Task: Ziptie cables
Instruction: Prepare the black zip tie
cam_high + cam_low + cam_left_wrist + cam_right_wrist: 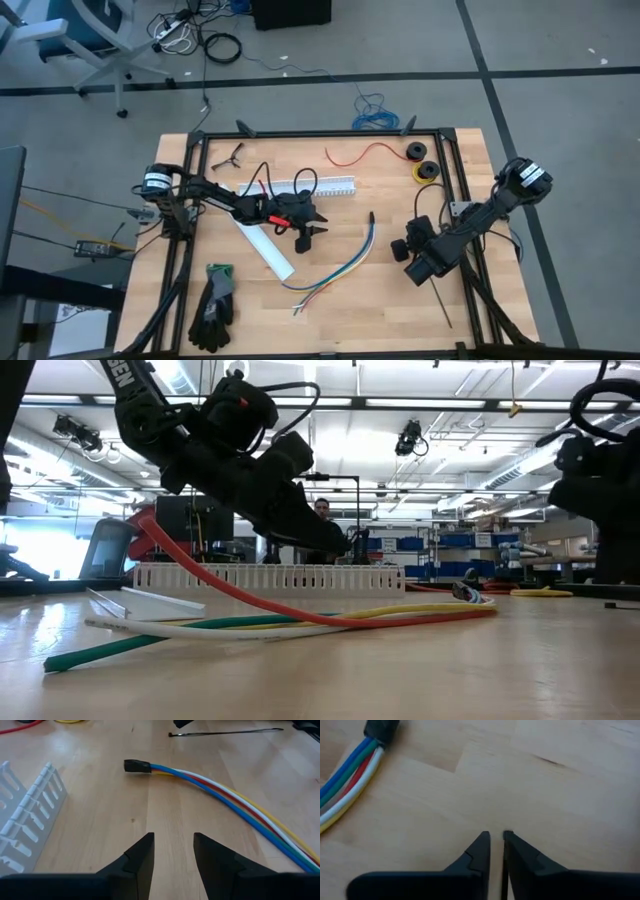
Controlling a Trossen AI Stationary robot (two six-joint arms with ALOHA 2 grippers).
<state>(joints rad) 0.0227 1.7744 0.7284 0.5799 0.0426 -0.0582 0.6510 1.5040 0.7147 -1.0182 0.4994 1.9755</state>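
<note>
**Barely begun: cables loose, tie not on**

Far left, near the table's front edge: pair of black gloves (213,300), untouched. Just right of them, a white cover strip (265,245) lying aslant, with the slotted white channel (320,186) behind it.

Next, left gripper (312,232) hovering low over mid-table, beside the channel. Claw partly open, a clear gap between the fingers, nothing in it. Aimed toward the bundle, well short of touching.

Then the cables (340,268): flat on the wood at mid-table, curving from a dark-sleeved end near the centre down to fanned-out loose tips toward the front edge. Not gathered, not lifted, no tie around them anywhere visible.

Further right, right gripper (402,245) low over the table near the sleeved end. Fingers barely parted, only a slit between them, apparently gripping nothing.

Last, a thin black zip tie (443,300) lying on the table just in front of that gripper, seemingly free.

Judged so: nothing fastened yet. Left to do: pick up the tie, bunch the wires, loop, thread, pull tight.
</note>
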